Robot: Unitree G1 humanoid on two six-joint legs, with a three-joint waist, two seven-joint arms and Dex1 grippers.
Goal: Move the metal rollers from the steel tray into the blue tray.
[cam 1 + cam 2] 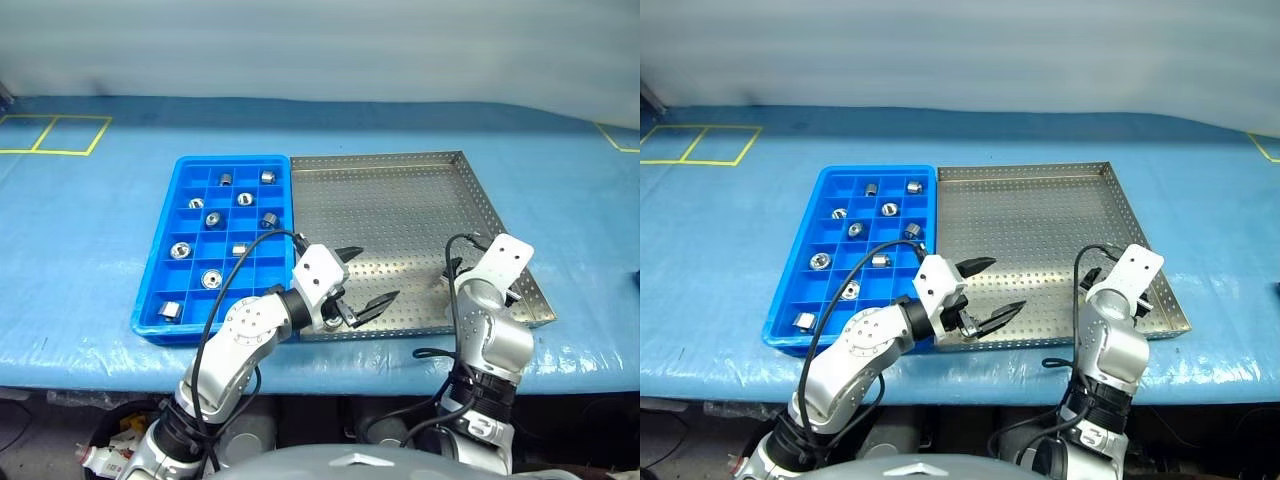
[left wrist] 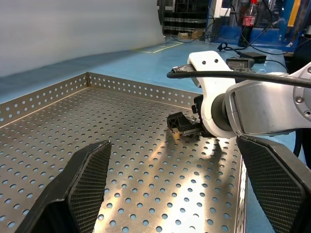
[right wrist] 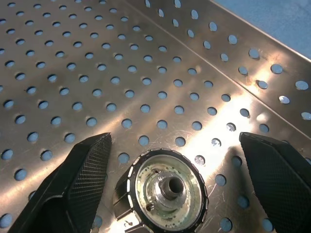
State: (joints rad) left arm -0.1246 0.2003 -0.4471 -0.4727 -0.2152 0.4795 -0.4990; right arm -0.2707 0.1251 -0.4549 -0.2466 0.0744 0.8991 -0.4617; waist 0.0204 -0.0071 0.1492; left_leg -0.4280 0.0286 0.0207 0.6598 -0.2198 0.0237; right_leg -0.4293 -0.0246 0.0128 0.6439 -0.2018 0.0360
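Right wrist view had the right gripper (image 3: 167,184) spread wide around one of the last two rollers lying on the steel tray (image 3: 146,58). Off-centre closing could've sent it skidding. Left gripper (image 1: 362,280) hung open nearby; blue tray (image 1: 160,290) held most of the rest.

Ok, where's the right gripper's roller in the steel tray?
The roller lies on the steel tray floor near its right rim, between the open right gripper fingers.
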